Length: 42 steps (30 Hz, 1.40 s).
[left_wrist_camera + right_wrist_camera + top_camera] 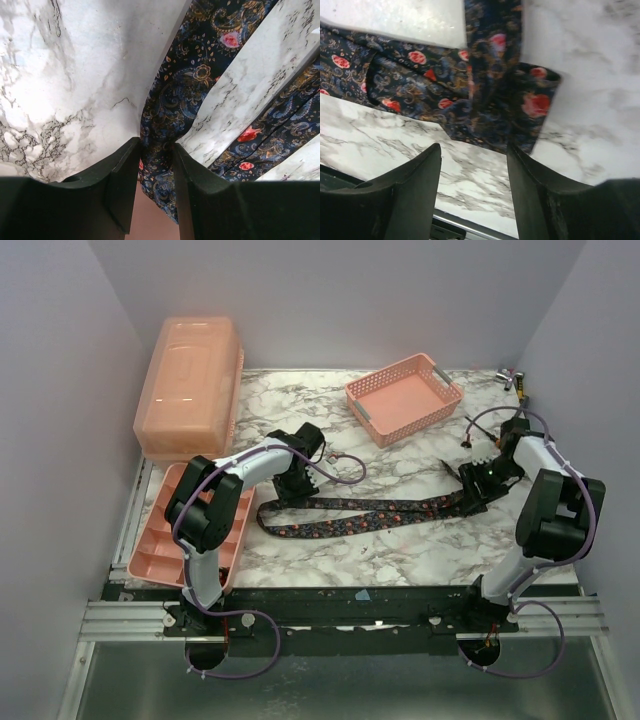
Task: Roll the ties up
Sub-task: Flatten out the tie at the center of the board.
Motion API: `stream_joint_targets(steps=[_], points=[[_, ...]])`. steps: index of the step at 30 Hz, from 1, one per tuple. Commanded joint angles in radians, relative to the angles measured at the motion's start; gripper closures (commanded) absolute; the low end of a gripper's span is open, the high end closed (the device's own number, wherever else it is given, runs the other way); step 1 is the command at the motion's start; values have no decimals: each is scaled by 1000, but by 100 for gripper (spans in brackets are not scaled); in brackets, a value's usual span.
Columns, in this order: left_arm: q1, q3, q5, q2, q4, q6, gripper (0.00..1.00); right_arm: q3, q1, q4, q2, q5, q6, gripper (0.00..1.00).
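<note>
Tie [360, 517] lies along the marble table [400, 555], left claw [156, 167] part open around it, right claw [473, 167] apart.

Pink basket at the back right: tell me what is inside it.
Only the bare pink floor of the basket shows, nothing on it. Its near walls cover a narrow strip of floor at their foot.
</note>
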Motion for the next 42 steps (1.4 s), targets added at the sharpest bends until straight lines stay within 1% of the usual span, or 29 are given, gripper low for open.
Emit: stream_joint_targets(steps=[1, 5, 8, 10, 12, 14, 15, 17, 24, 28, 31, 33, 39, 40, 41, 42], points=[[3, 20, 6, 9, -19, -11, 63, -73, 53, 57, -29, 10, 30, 41], [2, 19, 6, 9, -19, -11, 63, -141, 99, 163, -24, 73, 71, 41], [2, 16, 5, 7, -18, -14, 63, -177, 111, 226, -1, 120, 105, 44], [3, 12, 2, 4, -15, -14, 63, -199, 113, 254, 21, 149, 119, 52], [5, 6, 3, 0, -12, -14, 63, -220, 113, 275, 30, 176, 124, 62], [5, -1, 2, -4, -8, -15, 63, -226, 114, 272, 28, 187, 125, 76], [6, -2, 1, -4, -7, -15, 63, -225, 114, 265, 21, 187, 127, 86], [5, -3, 1, -1, -5, -14, 63, -211, 113, 242, 8, 184, 127, 99], [9, 16, -4, 12, -11, -3, 63, -91, 107, 129, -41, 158, 134, 99], [15, 21, -5, 10, -13, 2, 63, 5, 56, 73, -58, 130, 140, 99], [20, 14, -5, 5, -11, 6, 63, 78, -24, 22, -24, 90, 125, 99], [25, 6, -5, 2, -9, 9, 63, 121, -94, -17, 27, 56, 118, 99], [35, -11, -5, -9, 0, 11, 63, 253, -318, -168, 243, -85, 152, 99], [34, -12, -4, -12, 2, 10, 63, 279, -346, -186, 270, -101, 160, 88], [35, -14, -5, -14, 5, 8, 63, 299, -374, -202, 288, -118, 161, 74], [36, -16, -5, -19, 7, 8, 63, 318, -389, -204, 293, -119, 164, 64]])
